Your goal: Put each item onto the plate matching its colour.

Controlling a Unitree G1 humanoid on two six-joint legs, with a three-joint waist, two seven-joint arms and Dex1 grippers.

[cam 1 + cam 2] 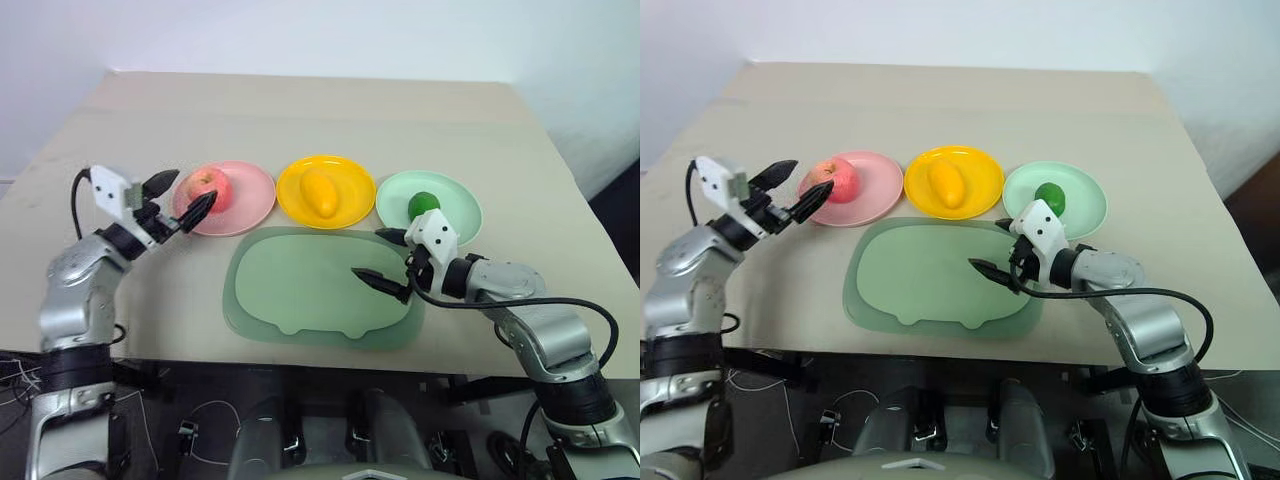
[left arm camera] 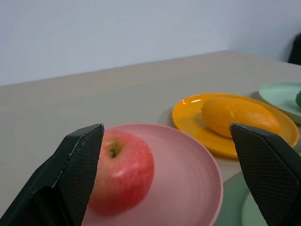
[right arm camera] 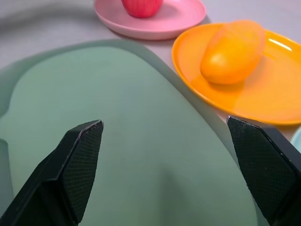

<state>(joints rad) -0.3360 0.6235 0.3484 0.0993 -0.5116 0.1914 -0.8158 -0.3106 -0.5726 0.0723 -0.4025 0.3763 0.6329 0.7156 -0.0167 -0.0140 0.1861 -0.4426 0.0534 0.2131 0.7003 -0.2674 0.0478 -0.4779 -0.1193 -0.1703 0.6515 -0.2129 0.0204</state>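
Tabletop [image 1: 520, 180], beige, carrying three round plates in a row across its middle, with a pale green tray [image 1: 300, 290] lying toward the near edge.

Pink plate [image 1: 245, 200], nearest the left edge, is holding the red apple [image 1: 205, 188], stem up. Yellow plate [image 1: 345, 178] in the middle is holding the mango [image 1: 320, 193]. Mint green plate [image 1: 455, 205], nearest the right edge, is holding the lime [image 1: 424, 205].

Left gripper [image 1: 178, 200] is hovering at the pink plate's left rim, fingers spread wide, gripping nothing; the apple is sitting just past the fingertips.

Right gripper [image 1: 385, 260] is hanging over the tray's right side, fingers spread wide, empty.

No brands, labels or writing are legible anywhere.
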